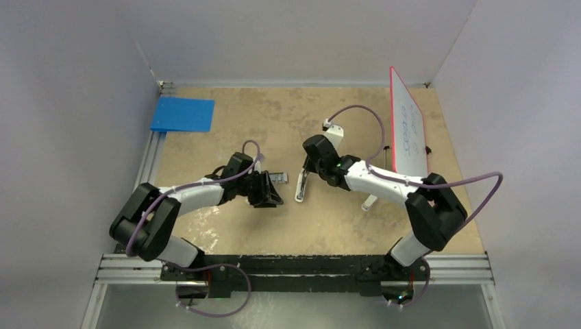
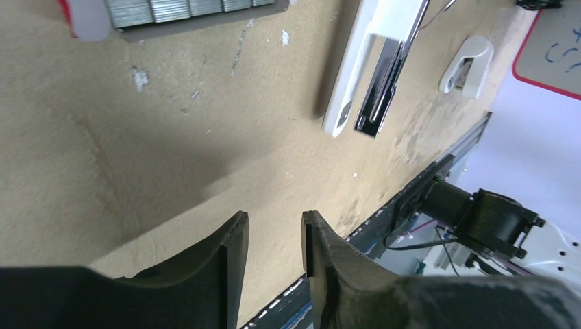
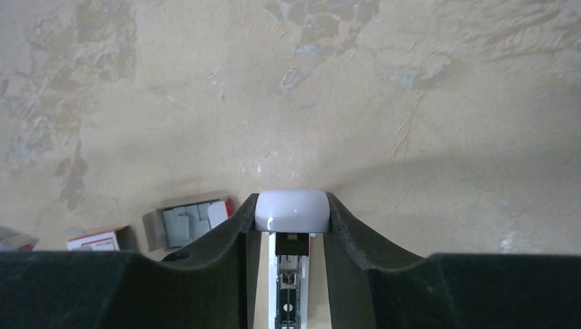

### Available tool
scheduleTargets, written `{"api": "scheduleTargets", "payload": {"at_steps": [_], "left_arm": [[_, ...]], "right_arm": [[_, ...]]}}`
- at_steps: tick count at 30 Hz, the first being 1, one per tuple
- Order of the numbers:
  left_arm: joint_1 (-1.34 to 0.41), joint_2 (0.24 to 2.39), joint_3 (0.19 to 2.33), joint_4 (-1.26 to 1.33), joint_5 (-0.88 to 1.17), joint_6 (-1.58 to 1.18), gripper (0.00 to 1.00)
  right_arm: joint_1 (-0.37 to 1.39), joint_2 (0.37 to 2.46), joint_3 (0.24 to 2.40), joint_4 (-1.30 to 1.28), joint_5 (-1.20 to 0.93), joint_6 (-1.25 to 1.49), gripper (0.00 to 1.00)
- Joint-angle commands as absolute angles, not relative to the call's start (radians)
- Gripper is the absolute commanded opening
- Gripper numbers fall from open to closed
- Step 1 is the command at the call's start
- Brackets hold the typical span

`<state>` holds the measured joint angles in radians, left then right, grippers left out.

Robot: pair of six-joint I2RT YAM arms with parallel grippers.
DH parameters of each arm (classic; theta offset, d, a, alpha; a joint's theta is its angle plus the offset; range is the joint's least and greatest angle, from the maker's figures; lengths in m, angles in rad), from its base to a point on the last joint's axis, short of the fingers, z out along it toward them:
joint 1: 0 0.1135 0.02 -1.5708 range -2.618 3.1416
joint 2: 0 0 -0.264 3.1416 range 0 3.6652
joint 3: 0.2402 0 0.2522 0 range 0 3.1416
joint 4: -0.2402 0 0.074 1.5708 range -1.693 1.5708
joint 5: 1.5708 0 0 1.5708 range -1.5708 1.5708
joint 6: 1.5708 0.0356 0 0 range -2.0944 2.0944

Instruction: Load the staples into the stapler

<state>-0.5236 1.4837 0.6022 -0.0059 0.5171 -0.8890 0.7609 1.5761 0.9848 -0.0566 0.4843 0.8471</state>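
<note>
The right fingers (image 3: 241, 229) clamp the opened stapler's (image 3: 292, 209) end; the left fingers (image 2: 229, 253), slightly parted, hold nothing. Next, I'd guess, they fetch the staples (image 2: 185, 10).

Your left arm stretched low toward centre, elbow bent. Left end effector (image 2: 274, 223) sat with fingers parted, holding nothing. Your right arm folded inward, wrist tipped down. Right end effector (image 3: 291, 204) clamped the stapler (image 2: 346, 82) by its rounded end.

Blue handwriting runs across the red-edged whiteboard (image 1: 409, 130), yet no word or figure of it can be made out; any print on the red-and-white box (image 3: 96, 240) is too small to read. No text is legible.
</note>
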Motion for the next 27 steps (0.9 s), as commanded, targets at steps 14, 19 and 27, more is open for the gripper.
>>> {"api": "scheduleTargets", "payload": {"at_steps": [14, 19, 27], "left_arm": [[-0.518, 1.303, 0.665, -0.174, 0.357, -0.801, 0.47], [-0.518, 1.301, 0.666, -0.179, 0.359, -0.799, 0.52], [-0.518, 1.29, 0.664, -0.189, 0.349, -0.798, 0.57]], "right_arm": [[0.737, 1.795, 1.266, -0.156, 0.577, 0.572, 0.34], [0.731, 1.856, 1.331, -0.175, 0.583, 0.531, 0.37], [0.729, 1.864, 1.343, -0.178, 0.576, 0.532, 0.43]]}}
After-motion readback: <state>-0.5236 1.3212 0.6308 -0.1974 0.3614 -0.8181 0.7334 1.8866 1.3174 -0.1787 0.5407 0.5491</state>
